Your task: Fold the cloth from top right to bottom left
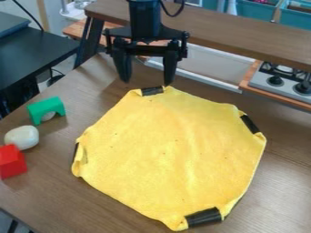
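- camera view: from above table, slanting down
- faces across table, toward shelf
- fairly near, table runs past bottom and right edges

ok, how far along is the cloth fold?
Done: nothing of the fold by the look of it; the yellow cloth lies spread out on the table. In hand: nothing, the gripper hangs open near the cloth's upper black patch. Left: the whole fold, top right to bottom left.

matt yellow cloth, smooth wooden table
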{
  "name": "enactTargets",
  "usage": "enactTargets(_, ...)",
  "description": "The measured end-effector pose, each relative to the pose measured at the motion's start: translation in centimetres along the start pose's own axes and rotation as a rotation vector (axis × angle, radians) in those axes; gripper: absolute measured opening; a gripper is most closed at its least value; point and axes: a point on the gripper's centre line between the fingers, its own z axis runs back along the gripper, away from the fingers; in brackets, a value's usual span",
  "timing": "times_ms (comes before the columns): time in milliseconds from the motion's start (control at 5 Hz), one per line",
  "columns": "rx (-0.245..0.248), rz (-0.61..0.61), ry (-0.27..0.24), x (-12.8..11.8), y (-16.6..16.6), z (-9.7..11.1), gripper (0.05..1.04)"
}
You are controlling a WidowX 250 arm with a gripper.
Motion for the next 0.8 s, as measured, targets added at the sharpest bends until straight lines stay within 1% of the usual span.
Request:
enactTargets(200, 0.018, 0.003, 0.021, -0.1, 0.0, -1.0, 1.0)
enactTargets(400, 0.103, -0.06, -0.063, 0.2, -2.4, -2.9, 1.0)
enactTargets(600, 0.147, -0.004, -0.173, 1.7, -3.8, -4.7, 1.0)
enactTargets(800, 0.169, 0.005, -0.239, 2.7, -5.6, -6.6, 1.0)
